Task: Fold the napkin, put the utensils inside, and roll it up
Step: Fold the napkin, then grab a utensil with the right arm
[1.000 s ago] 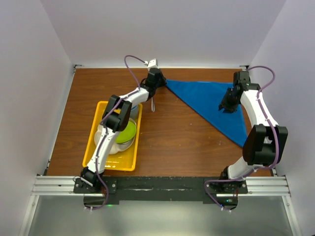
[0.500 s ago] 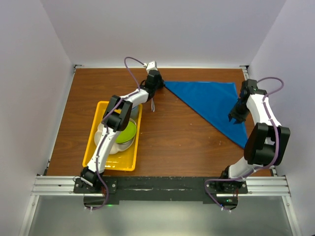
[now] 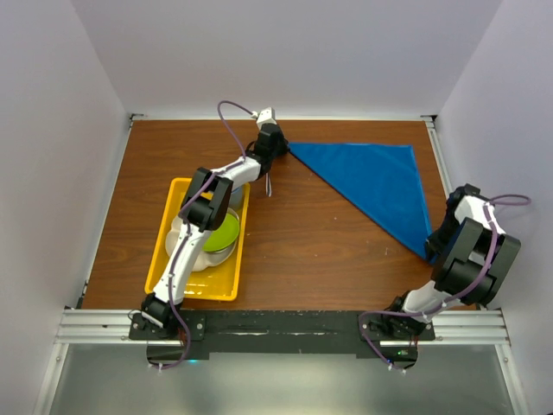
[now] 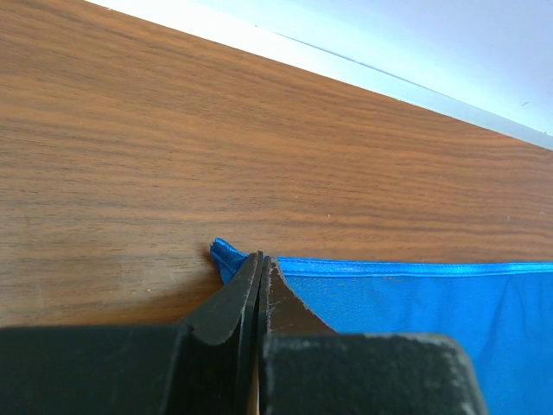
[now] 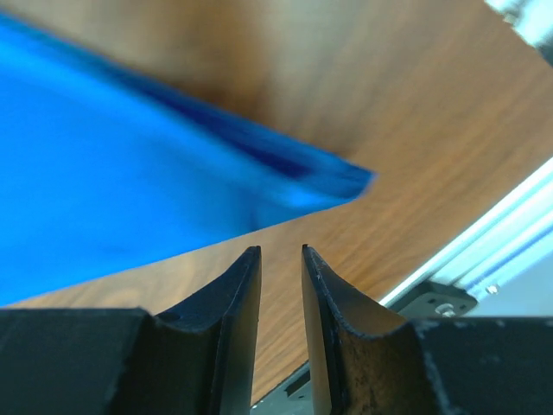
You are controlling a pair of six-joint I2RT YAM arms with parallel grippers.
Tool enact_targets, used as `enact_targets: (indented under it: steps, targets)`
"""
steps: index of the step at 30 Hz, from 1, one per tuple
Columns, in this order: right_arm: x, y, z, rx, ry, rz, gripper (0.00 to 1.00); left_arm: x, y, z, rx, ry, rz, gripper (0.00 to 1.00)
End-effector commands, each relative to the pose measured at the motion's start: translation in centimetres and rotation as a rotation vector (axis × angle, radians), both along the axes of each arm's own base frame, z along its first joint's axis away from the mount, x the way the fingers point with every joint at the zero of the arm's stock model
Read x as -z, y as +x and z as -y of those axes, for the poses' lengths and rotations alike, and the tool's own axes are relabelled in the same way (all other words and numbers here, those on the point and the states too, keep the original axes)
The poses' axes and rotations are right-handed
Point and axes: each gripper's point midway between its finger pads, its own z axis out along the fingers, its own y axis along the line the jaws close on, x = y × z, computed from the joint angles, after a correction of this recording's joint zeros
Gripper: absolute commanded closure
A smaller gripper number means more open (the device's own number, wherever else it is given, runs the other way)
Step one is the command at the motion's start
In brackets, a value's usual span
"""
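- The napkin [image 3: 380,181] lies flat on the brown table [image 3: 328,251], toward the back & R side. It's folded into a big blue triangle.
- One pointy corner is at the back L, one at the back R, one near the front R.
- L gripper [image 4: 261,259] is at the back L corner. Its fingers are pressed tight together & touch the cloth edge. A tiny bit of cloth pokes out beside the tips. Can't tell if cloth is caught btw them.
- R gripper [image 5: 281,252] is by the front R corner, close to the table edge. Its fingers have a small gap w/ nothing in it. It's not touching the cloth.
- The fork [image 3: 270,183] lies on the bare wood just in front of the L gripper, beside the napkin, not on it.
- A yellow tray [image 3: 207,288] sits on the L side w/ a green bowl [image 3: 223,232] in it.
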Motion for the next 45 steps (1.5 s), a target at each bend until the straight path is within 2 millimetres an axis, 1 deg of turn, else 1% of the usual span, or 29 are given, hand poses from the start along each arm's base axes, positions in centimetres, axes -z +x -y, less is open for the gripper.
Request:
enact_targets:
  steps: [1, 3, 4, 8, 9, 12, 14, 16, 17, 19, 20, 23, 26, 28, 29, 31, 33, 35, 36, 38, 40, 42, 43, 45]
  targets:
    - [0.3, -0.3, 1.5, 0.053, -0.056, -0.008, 0.71, -0.3, 0.8, -0.6, -0.017, -0.021, 0.03, 1.0]
    - [0.1, -0.5, 1.4, 0.06, -0.045, -0.013, 0.71, -0.6, 0.9, -0.6, -0.017, -0.017, 0.035, 1.0]
    - [-0.2, -0.3, 1.3, 0.06, -0.041, 0.002, 0.71, -0.5, 0.8, -0.6, -0.016, -0.019, 0.033, 1.0]
    - [-2.9, 1.2, 1.6, 0.059, -0.07, 0.104, 0.73, -0.5, 0.8, -0.5, -0.011, -0.024, 0.033, 1.0]
    - [-3.3, 1.4, 1.8, 0.065, -0.082, 0.108, 0.73, -0.7, 0.9, -0.5, -0.013, -0.027, 0.037, 1.0]
    - [-3.3, 2.0, 2.6, 0.058, -0.101, 0.099, 0.72, -0.8, 1.0, -0.5, -0.013, -0.029, 0.041, 1.0]
    - [-3.0, 2.6, 2.8, 0.063, -0.097, 0.113, 0.71, -1.0, 1.0, -0.4, -0.009, -0.031, 0.045, 1.0]
    - [-2.3, 3.1, 2.5, 0.076, -0.074, 0.123, 0.71, -0.8, 1.0, -0.4, -0.012, -0.031, 0.04, 1.0]
    - [-1.5, 3.0, 2.4, 0.085, -0.061, 0.108, 0.71, -0.7, 0.9, -0.4, -0.013, -0.034, 0.037, 1.0]
    - [-0.5, 2.8, 2.3, 0.097, -0.053, 0.085, 0.71, -0.5, 0.9, -0.4, -0.014, -0.04, 0.032, 1.0]
    - [0.4, 2.4, 2.1, 0.101, -0.042, 0.059, 0.71, -0.4, 0.9, -0.4, -0.014, -0.042, 0.029, 1.0]
    - [1.5, 1.7, 2.1, 0.127, -0.046, 0.026, 0.71, -0.1, 0.8, -0.5, -0.021, -0.045, 0.025, 1.0]
    - [1.8, 0.9, 2.8, 0.132, -0.08, -0.004, 0.7, 0.0, 0.9, -0.8, -0.023, -0.047, 0.023, 1.0]
    - [1.6, 0.8, 2.9, 0.122, -0.088, -0.001, 0.7, 0.0, 0.9, -1.0, -0.025, -0.043, 0.021, 1.0]
    - [1.4, 0.9, 3.0, 0.117, -0.094, 0.005, 0.69, -0.3, 1.0, -1.1, -0.026, -0.041, 0.028, 1.0]
    - [0.4, 1.1, 3.3, 0.107, -0.118, 0.025, 0.68, -0.4, 1.0, -1.4, -0.027, -0.035, 0.03, 1.0]
    - [-0.8, 0.7, 3.0, 0.118, -0.126, 0.048, 0.68, -0.5, 1.0, -1.5, -0.03, -0.033, 0.031, 1.0]
    - [-1.1, -0.1, 3.0, 0.13, -0.144, 0.038, 0.67, -0.5, 0.9, -1.6, -0.028, -0.028, 0.029, 1.0]
    - [-1.0, -0.4, 3.1, 0.133, -0.157, 0.029, 0.66, -0.5, 0.9, -1.6, -0.025, -0.028, 0.03, 1.0]
    - [-0.1, -0.9, 3.6, 0.142, -0.168, 0.013, 0.66, -0.3, 0.8, -1.6, -0.021, -0.024, 0.026, 1.0]
    - [1.5, -1.3, 3.5, 0.153, -0.131, -0.032, 0.66, -0.4, 0.8, -1.6, -0.019, -0.023, 0.027, 1.0]
    - [2.5, -1.5, 3.0, 0.157, -0.095, -0.051, 0.66, -0.3, 0.6, -1.5, -0.008, -0.024, 0.024, 1.0]
    - [2.9, -1.4, 3.0, 0.156, -0.092, -0.05, 0.66, -0.6, 0.6, -1.4, -0.005, -0.025, 0.028, 1.0]
    - [2.9, -1.2, 3.1, 0.152, -0.101, -0.036, 0.66, -0.9, 0.5, -1.2, 0.009, -0.026, 0.031, 1.0]
